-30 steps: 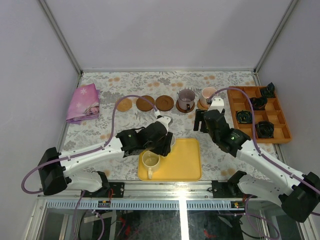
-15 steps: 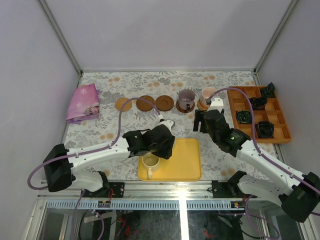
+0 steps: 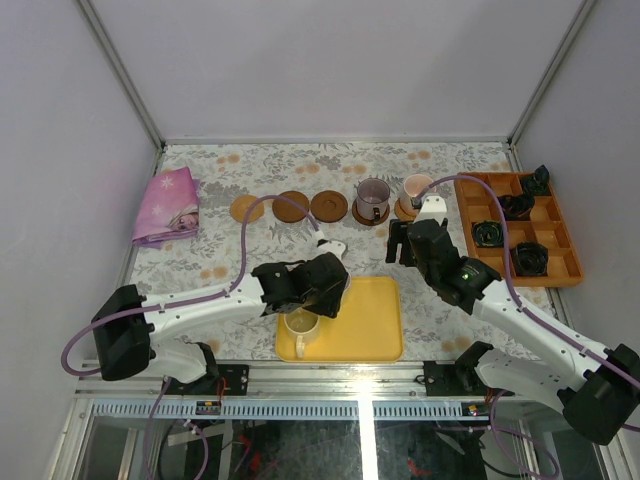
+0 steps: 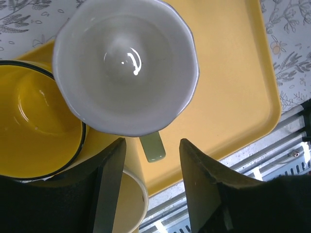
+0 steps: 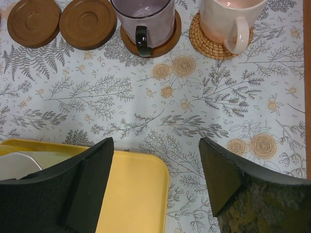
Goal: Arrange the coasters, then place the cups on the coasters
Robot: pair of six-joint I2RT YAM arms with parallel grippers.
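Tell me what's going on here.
The left gripper hangs over the tray, jaws open either side of the handle of a white cup, with a yellow cup beside it. The right gripper hovers open over the table. The purple cup and pink cup sit on coasters; three bare coasters wait.

The floral table [image 3: 200, 265] bears coasters [image 3: 291, 206], a yellow tray [image 3: 370, 320], an orange divided tray [image 3: 562, 238] and a pink cloth [image 3: 168, 205].
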